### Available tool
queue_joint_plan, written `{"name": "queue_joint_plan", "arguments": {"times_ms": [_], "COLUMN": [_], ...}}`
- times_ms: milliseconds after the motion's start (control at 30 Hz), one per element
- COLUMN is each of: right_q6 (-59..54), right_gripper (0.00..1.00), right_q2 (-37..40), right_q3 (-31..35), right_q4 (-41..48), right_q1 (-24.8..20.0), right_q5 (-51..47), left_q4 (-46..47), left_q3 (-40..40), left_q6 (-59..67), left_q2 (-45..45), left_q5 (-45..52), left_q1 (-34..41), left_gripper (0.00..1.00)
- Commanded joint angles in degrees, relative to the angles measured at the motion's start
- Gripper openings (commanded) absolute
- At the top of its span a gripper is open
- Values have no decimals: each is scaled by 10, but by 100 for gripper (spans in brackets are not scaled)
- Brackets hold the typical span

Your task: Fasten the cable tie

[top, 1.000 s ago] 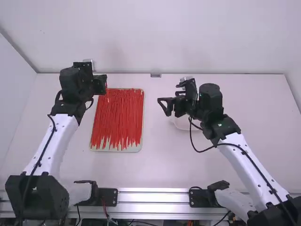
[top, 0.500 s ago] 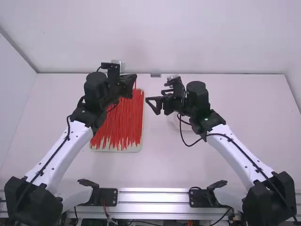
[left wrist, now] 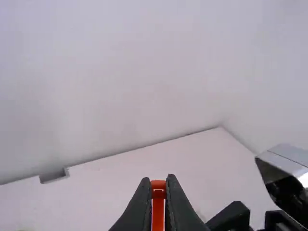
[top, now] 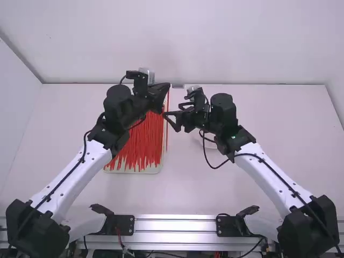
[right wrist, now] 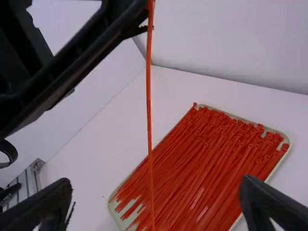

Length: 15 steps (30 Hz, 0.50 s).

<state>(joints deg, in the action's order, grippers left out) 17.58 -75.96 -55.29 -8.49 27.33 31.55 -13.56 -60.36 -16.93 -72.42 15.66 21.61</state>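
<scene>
One cable tie (right wrist: 148, 120) is clamped at its upper end by the left pincer (left wrist: 157, 185) and hung above the tray (top: 134, 171); the right pincer (top: 172, 121) is seen open beside it; light and bendy, its tail is best taken low.

One tray (top: 134, 171), one hanging cable tie (right wrist: 148, 120), loose ties (right wrist: 207, 168) beyond counting
</scene>
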Motion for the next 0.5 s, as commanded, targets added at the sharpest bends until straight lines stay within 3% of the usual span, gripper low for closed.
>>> {"name": "queue_joint_plan", "arguments": {"times_ms": [0,267,467], "right_q6": [6,7,7], "right_gripper": [86,76,54], "right_q2": [-1,-1,-1], "right_q3": [-21,-21,-21], "right_q4": [-5,-5,-5], "right_q1": [8,8,8], "right_q5": [3,4,4], "left_q4": [-3,-24,-25], "left_q3": [1,1,1], "left_q6": [-8,-33,-54], "left_q2": [2,2,2], "left_q5": [14,49,54], "left_q1": [4,5,8], "left_gripper": [2,2,2]}}
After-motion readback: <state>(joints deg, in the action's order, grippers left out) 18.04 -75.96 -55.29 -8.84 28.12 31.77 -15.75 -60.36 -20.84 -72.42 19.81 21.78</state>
